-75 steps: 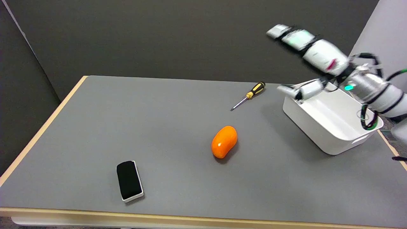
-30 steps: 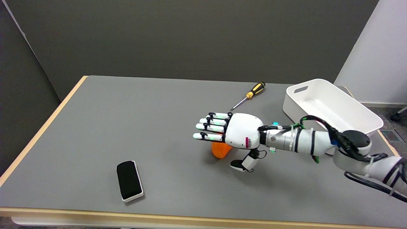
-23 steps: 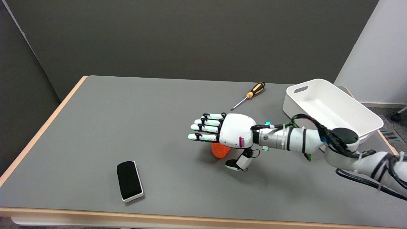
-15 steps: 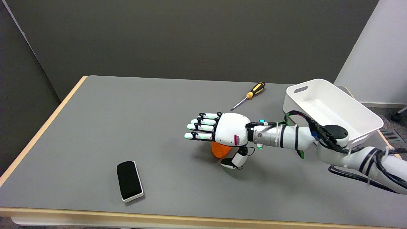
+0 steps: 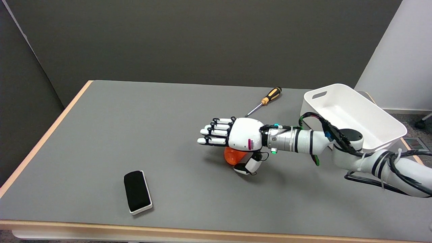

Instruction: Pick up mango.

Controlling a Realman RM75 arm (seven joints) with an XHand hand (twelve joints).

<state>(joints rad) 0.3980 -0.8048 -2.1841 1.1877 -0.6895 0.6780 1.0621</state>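
**Right hand spread over the mango**

Reaching in from the lower right, white arm stretched low across the grey tabletop [image 5: 135, 128]. Black-and-white right hand [image 5: 236, 140] palm-down directly over the glossy orange, oval mango [image 5: 233, 157], covering its upper part. Fingers [image 5: 216, 131] stretched out flat and slightly apart, pointing left past the fruit, not wrapped around it. Thumb [image 5: 245, 167] hanging down on the near side, its tip close beside the mango's lower right edge; contact there impossible to judge. Nothing grasped: hand released, fingers apart. Mango lying on the tabletop near the middle, only its lower, near half visible below the palm. Touch between palm and fruit impossible to judge from this angle.

Farther back and to the right of the hand, a screwdriver with a black-and-yellow handle and thin metal shaft [image 5: 265, 100], lying flat, shaft tip pointing toward the back of the hand, apart from it. At the right edge, a white rectangular plastic bin with a handle slot [image 5: 341, 98], set at an angle, the forearm passing in front of its near wall. Toward the near left corner, well apart from the mango, a black block in a white-rimmed base [image 5: 137, 191], lying flat.
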